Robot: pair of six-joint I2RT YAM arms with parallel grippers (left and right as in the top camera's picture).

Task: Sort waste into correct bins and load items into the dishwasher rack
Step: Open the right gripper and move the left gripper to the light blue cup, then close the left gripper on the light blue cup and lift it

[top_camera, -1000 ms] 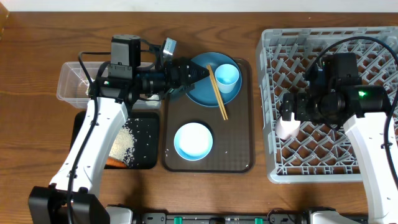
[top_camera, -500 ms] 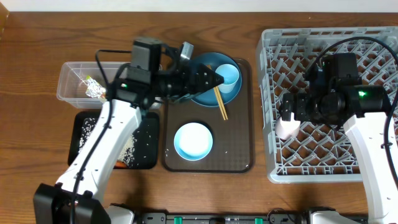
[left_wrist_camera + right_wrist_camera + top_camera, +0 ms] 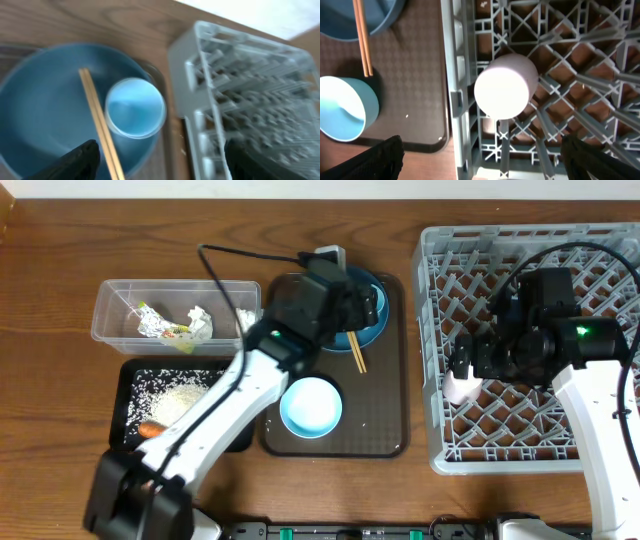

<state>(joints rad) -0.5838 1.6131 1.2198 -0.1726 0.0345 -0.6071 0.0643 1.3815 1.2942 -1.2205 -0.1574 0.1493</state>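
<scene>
My left gripper (image 3: 362, 308) is open and empty, hovering over the blue cup (image 3: 135, 107), which stands on the round blue plate (image 3: 45, 100) beside two wooden chopsticks (image 3: 100, 130). In the left wrist view its fingers (image 3: 160, 167) straddle the cup's near side. My right gripper (image 3: 485, 160) is open above the pink cup (image 3: 505, 87), which sits upside down in the grey dishwasher rack (image 3: 530, 430) near its left edge (image 3: 460, 388). The pale blue bowl (image 3: 311, 406) rests on the brown serving tray (image 3: 335, 442).
The clear tub (image 3: 110, 305) holds a foil wrapper (image 3: 160, 328) and a paper wad (image 3: 198, 322). The black tray (image 3: 135, 380) holds rice (image 3: 180, 400) and a carrot (image 3: 150, 430). The rack's wall (image 3: 200, 85) stands just right of the plate.
My left arm has swung right, from beside the tub to over the blue plate and cup. The tub and black tray are uncovered. The right arm has not moved.
</scene>
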